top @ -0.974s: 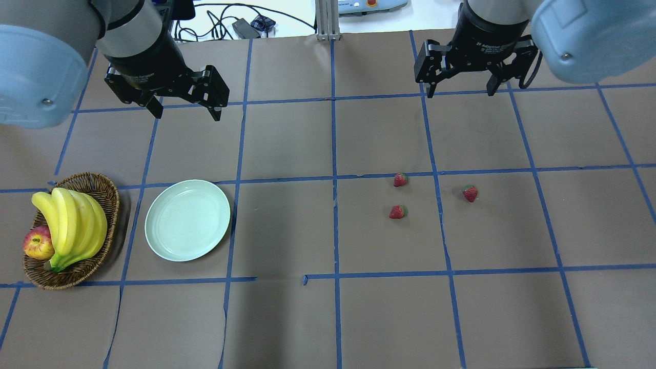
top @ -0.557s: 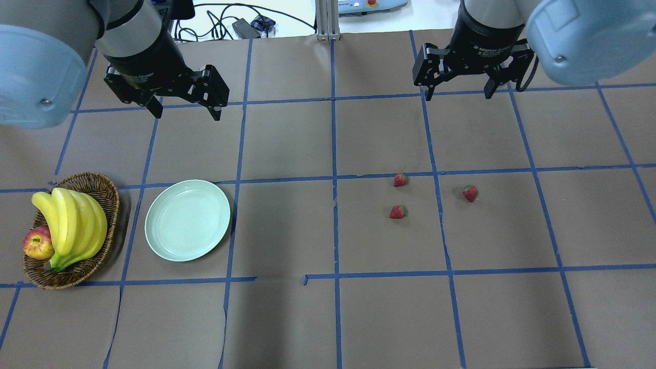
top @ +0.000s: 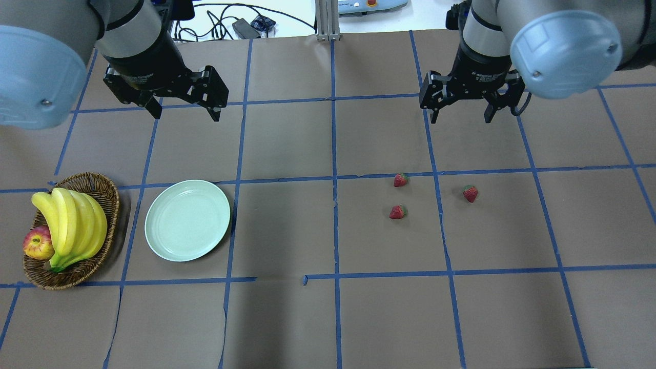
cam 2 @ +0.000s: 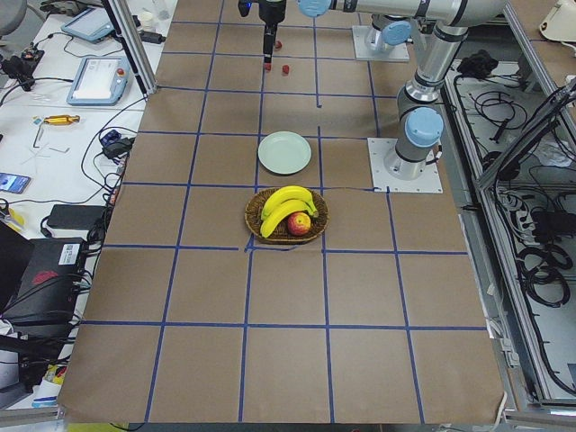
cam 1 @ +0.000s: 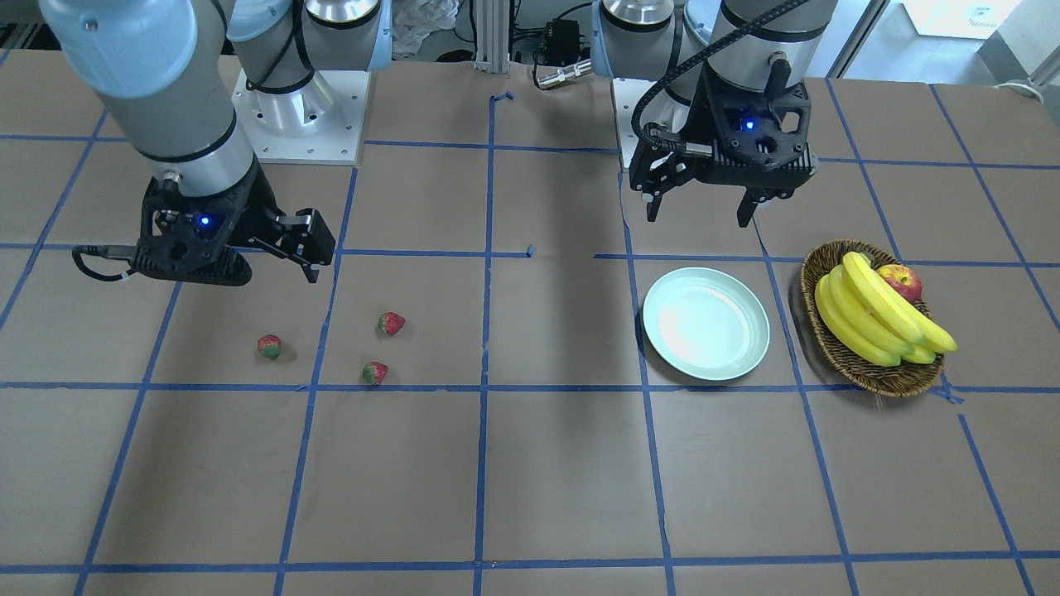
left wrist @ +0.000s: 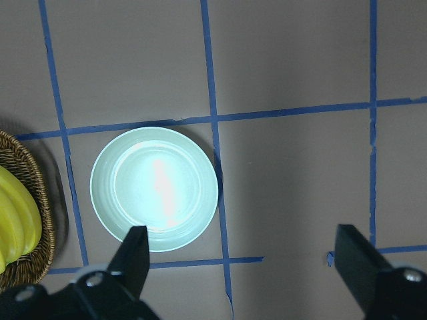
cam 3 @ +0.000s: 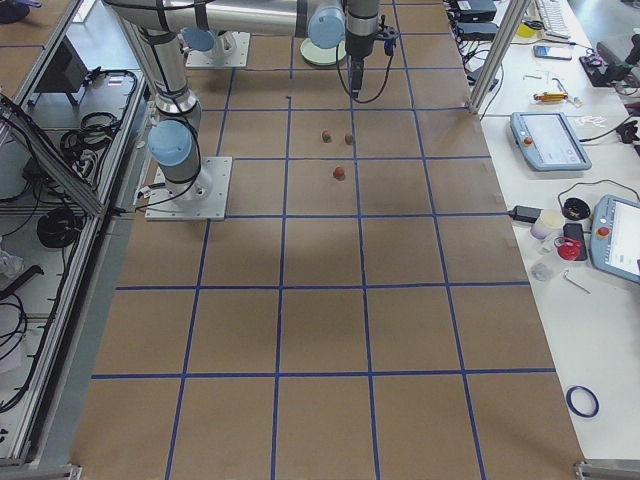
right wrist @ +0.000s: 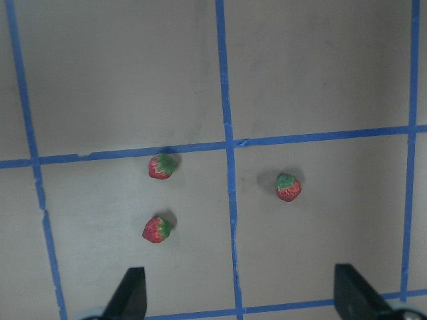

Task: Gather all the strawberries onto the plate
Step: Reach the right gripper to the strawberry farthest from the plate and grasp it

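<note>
In the overhead view we see the left gripper (top: 187,114) hovering in the upper left of the frame, its fingers spread wide apart. The right gripper (top: 461,119) hangs in the upper right, fingers likewise spread. Three strawberries (right wrist: 161,166) lie on the brown table (top: 287,230) right of centre, below the right gripper. The upper strawberry (top: 401,180) sits at a horizontal blue tape line, with the lower strawberry (top: 397,211) just beneath it. The right strawberry (top: 470,193) lies apart from them, across a vertical tape line. The mint-green plate (top: 187,220) sits left of centre, well apart from the berries. Beside it, at the left edge, a wicker basket (top: 110,197) holds bananas (top: 72,225) and an apple (top: 38,243).
</note>
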